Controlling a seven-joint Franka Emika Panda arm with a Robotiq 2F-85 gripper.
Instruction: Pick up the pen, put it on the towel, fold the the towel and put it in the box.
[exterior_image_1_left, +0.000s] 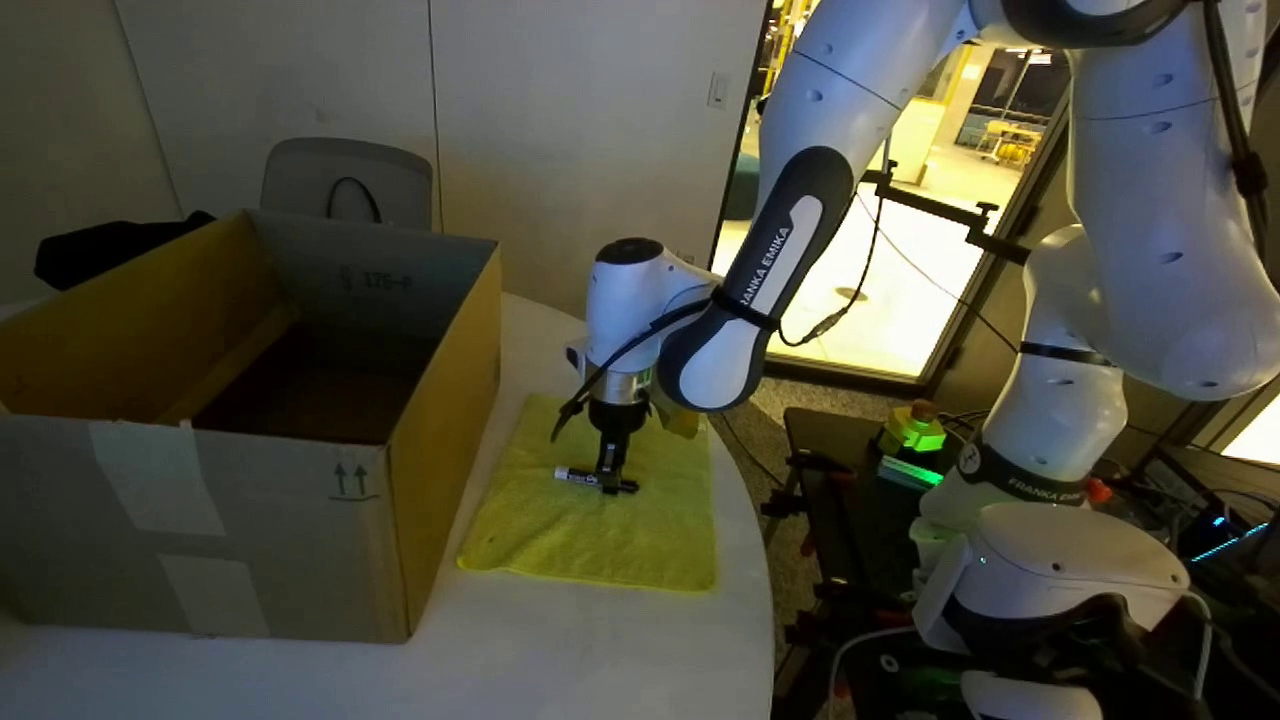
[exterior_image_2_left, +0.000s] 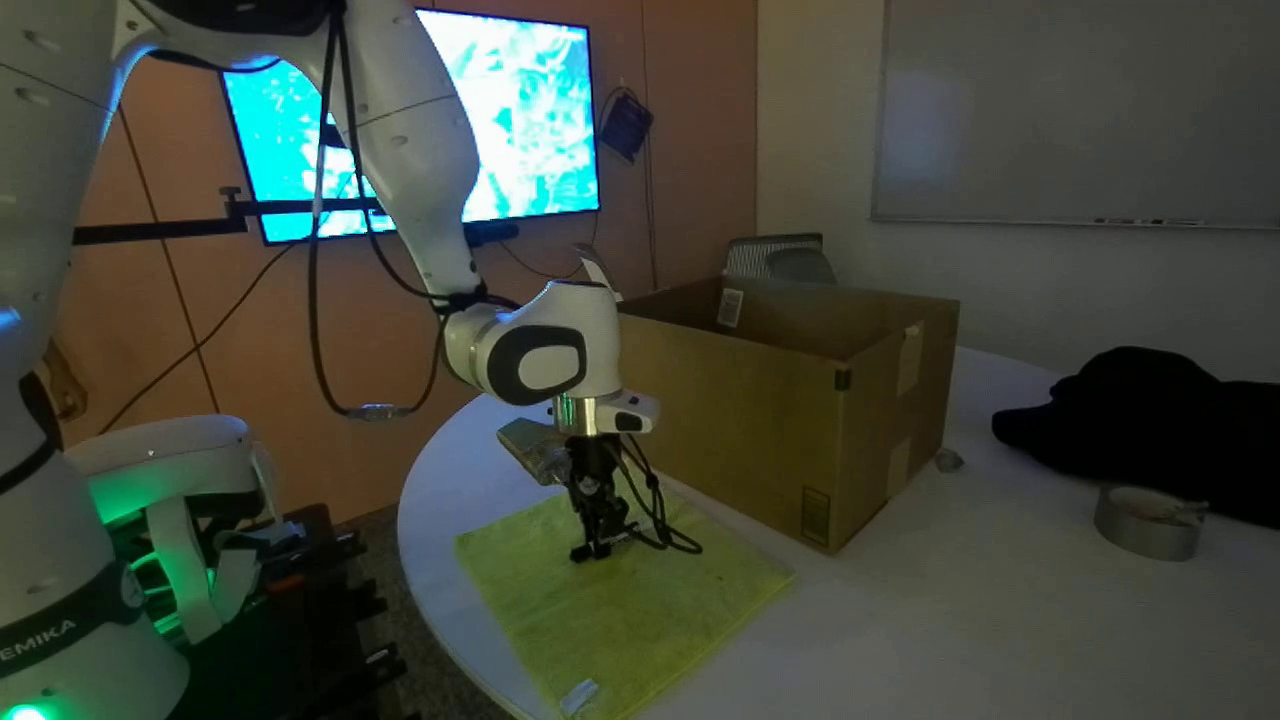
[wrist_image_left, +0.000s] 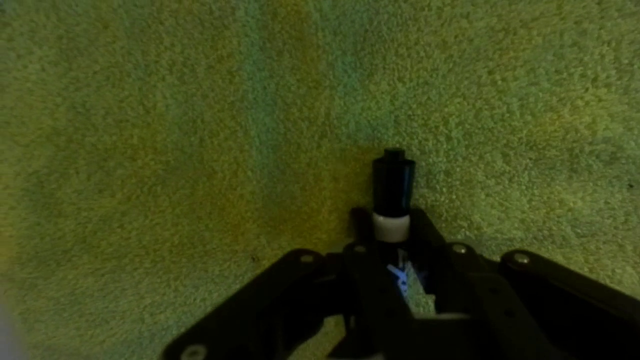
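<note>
The yellow-green towel (exterior_image_1_left: 600, 545) lies flat and unfolded on the white table, and it also shows in an exterior view (exterior_image_2_left: 640, 620). The pen (wrist_image_left: 393, 187), dark with a pale band, lies at towel level near the towel's middle; its pale end shows in an exterior view (exterior_image_1_left: 577, 476). My gripper (wrist_image_left: 391, 227) points straight down with a finger against each side of the pen, and is opening. The gripper also shows in both exterior views (exterior_image_1_left: 614, 487) (exterior_image_2_left: 592, 552). The fingers hide part of the pen. The large open cardboard box (exterior_image_1_left: 300, 560) stands beside the towel, also visible in an exterior view (exterior_image_2_left: 740, 430).
The box wall rises close beside the towel and the arm. The round white table (exterior_image_1_left: 600, 660) ends just beyond the towel on the robot's side. A whitish tag (exterior_image_2_left: 580, 697) is on a towel corner. A tape roll (exterior_image_2_left: 1147, 525) and black cloth (exterior_image_2_left: 1150, 420) lie past the box.
</note>
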